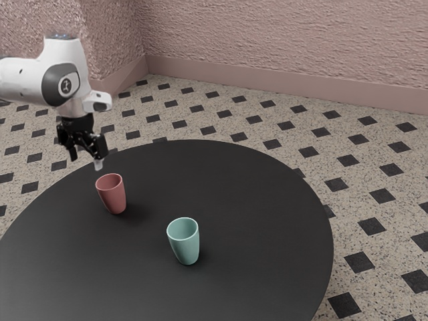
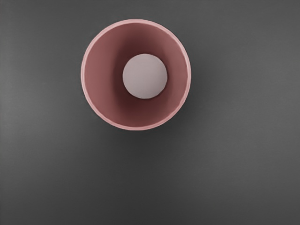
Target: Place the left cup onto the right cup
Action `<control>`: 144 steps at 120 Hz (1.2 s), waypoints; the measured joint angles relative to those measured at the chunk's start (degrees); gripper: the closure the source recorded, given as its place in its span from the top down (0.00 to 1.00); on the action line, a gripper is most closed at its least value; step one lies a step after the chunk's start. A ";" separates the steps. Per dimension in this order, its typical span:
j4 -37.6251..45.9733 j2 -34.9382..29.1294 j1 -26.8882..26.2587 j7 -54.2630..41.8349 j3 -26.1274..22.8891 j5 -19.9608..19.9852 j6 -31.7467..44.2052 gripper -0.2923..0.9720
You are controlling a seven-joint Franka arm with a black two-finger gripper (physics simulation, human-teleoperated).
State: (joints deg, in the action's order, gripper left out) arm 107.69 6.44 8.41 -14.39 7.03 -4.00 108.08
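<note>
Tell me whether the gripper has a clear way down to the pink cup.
Probably yes: the gripper hangs above the pink cup, nothing between them, and the teal cup stands apart.

Surface finish, as rendered.
Noted smooth, matt, plastic-like walls on dusty-pink tapered round cup (image 1: 111,192); from the wrist view, same even matt inside (image 2: 136,75), with paler flat bottom disc. Logged identical smooth, low-sheen plastic look on teal tapered round cup (image 1: 182,241). Recorded round black tabletop (image 1: 267,200) as matt and even, faint soft sheen only, no grain. Marked white robot-arm shell (image 1: 27,77) as glossy hard plastic; black two-finger gripper (image 1: 85,159) as dull and dark, material not readable. Entered pink wall (image 1: 281,33) as rough, stucco-like; floor (image 1: 374,134) as speckled stone-look with black inset squares.
</note>
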 joint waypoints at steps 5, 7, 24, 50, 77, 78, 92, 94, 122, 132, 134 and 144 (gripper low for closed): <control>0.00 0.16 0.17 -0.06 0.00 -0.01 0.20 0.77; 0.00 0.22 0.26 -0.08 0.00 -0.02 0.28 0.77; -0.04 0.54 0.78 -0.25 0.00 -0.04 0.74 0.77; -0.10 1.87 1.69 -0.31 0.00 0.04 1.80 0.77; -0.28 2.58 2.18 0.83 0.08 0.21 2.27 0.77; -0.28 2.61 2.19 0.90 0.08 0.22 2.27 0.77; -0.34 2.84 2.25 2.03 0.09 0.32 2.11 0.77; -0.35 2.87 2.29 2.18 0.09 0.32 2.09 0.77; -0.73 3.71 3.31 3.99 0.09 0.29 2.07 0.77; -0.85 4.14 3.52 4.48 0.09 0.25 2.20 0.77; -0.87 4.21 3.56 4.57 0.09 0.25 2.22 0.77; -1.04 4.62 3.93 4.97 0.09 0.20 2.33 0.77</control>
State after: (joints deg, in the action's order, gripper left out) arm 106.65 11.06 12.34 -9.42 7.12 -3.80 110.42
